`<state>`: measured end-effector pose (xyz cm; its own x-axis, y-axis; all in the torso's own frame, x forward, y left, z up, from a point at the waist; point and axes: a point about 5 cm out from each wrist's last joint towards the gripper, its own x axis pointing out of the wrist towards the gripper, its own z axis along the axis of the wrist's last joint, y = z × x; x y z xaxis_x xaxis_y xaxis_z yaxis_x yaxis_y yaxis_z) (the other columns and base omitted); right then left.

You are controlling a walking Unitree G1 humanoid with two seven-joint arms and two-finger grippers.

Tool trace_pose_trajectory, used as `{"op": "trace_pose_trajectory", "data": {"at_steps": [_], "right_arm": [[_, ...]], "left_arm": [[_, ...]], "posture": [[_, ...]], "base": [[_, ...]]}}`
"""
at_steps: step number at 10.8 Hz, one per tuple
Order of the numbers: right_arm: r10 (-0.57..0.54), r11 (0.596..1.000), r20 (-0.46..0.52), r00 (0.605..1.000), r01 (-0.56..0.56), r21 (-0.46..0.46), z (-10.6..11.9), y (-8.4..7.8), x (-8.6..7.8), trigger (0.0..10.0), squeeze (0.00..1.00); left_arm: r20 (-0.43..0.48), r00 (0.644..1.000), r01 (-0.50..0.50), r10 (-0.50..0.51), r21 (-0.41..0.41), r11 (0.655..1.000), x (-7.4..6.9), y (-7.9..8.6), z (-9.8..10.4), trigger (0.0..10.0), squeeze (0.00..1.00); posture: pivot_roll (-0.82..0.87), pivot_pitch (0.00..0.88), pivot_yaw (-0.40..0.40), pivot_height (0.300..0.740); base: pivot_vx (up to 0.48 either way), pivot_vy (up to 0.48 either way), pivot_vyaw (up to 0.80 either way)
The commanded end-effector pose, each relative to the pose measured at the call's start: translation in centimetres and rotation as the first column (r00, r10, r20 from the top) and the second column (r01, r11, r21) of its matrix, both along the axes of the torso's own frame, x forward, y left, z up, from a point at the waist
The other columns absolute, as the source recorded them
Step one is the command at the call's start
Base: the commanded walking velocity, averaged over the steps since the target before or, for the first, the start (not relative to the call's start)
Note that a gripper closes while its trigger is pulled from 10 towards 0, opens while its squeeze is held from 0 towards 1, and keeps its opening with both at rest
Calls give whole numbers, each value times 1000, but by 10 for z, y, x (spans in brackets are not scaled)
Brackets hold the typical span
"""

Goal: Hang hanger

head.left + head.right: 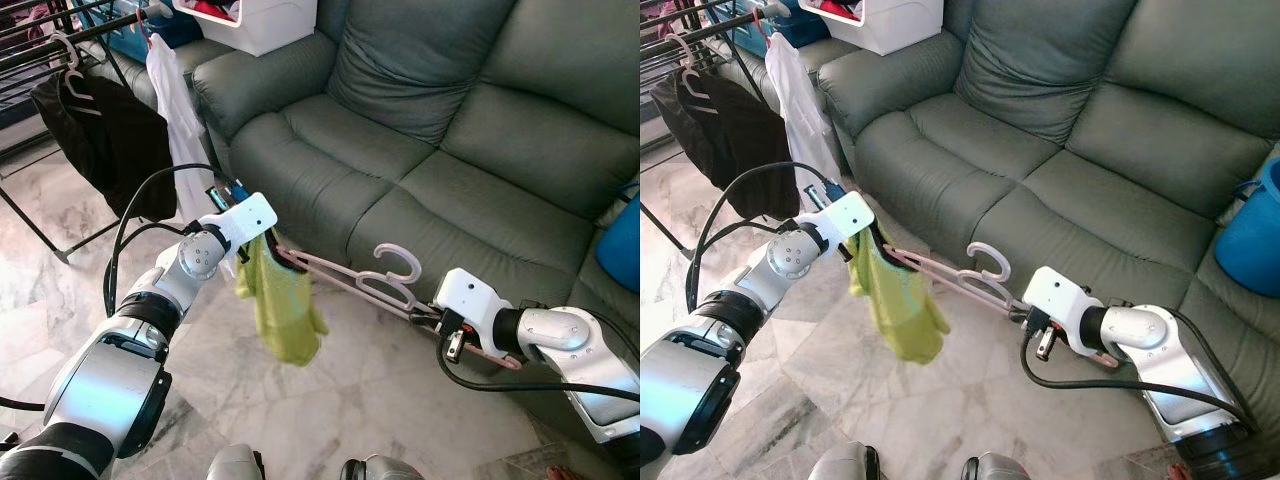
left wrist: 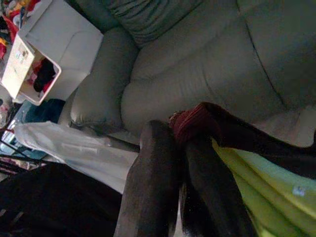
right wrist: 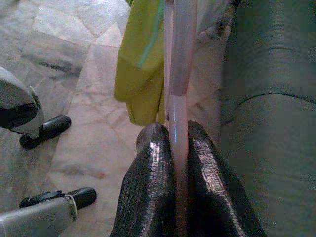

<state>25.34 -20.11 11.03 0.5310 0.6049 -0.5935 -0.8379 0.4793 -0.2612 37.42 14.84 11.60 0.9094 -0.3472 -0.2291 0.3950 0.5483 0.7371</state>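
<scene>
The right gripper is engaged on one pink hanger (image 1: 350, 280), which is held level in the air in front of the sofa (image 1: 450, 130). At far left, a drying rack (image 1: 40, 40) is seen with a black garment (image 1: 105, 140) and a white one (image 1: 175, 110) on it. The left gripper (image 2: 180, 163) is clenched on the dark collar of a yellow-green shirt (image 1: 280, 300) that droops. The right gripper (image 3: 173, 148) is clamped on one end of the bar. The hanger is judged light, thin and stiff, perhaps slippery; the shirt is soft and may slide off. The hold is best kept on the bar, with the hook (image 1: 398, 262) left free.
</scene>
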Motion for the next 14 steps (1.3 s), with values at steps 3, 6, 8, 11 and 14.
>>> {"op": "trace_pose_trajectory", "data": {"at_steps": [3,6,8,11,14], "right_arm": [[18,1000,16,1000,-19,21,4,6,6,10000,0],[-16,1000,42,999,15,24,3,5,13,10000,0],[-48,998,41,998,46,48,4,3,19,10000,0],[-70,995,116,991,61,75,18,3,30,10000,0],[-123,988,169,978,105,110,28,3,44,10000,0]], "left_arm": [[68,996,57,-54,-30,998,6,-12,20,10000,0],[96,991,100,-95,-53,994,7,-19,31,10000,0],[120,984,144,-134,-78,987,4,-28,38,10000,0],[105,979,183,-174,-75,980,0,-33,34,10000,0],[105,977,192,-183,-81,978,-2,-37,35,10000,0]], "posture": [[-105,75,7,740],[-103,76,6,740],[-103,77,6,740],[-104,76,9,740],[-105,75,9,740]], "base": [[0,0,0],[0,0,0],[0,0,0],[0,0,0],[0,0,0]]}}
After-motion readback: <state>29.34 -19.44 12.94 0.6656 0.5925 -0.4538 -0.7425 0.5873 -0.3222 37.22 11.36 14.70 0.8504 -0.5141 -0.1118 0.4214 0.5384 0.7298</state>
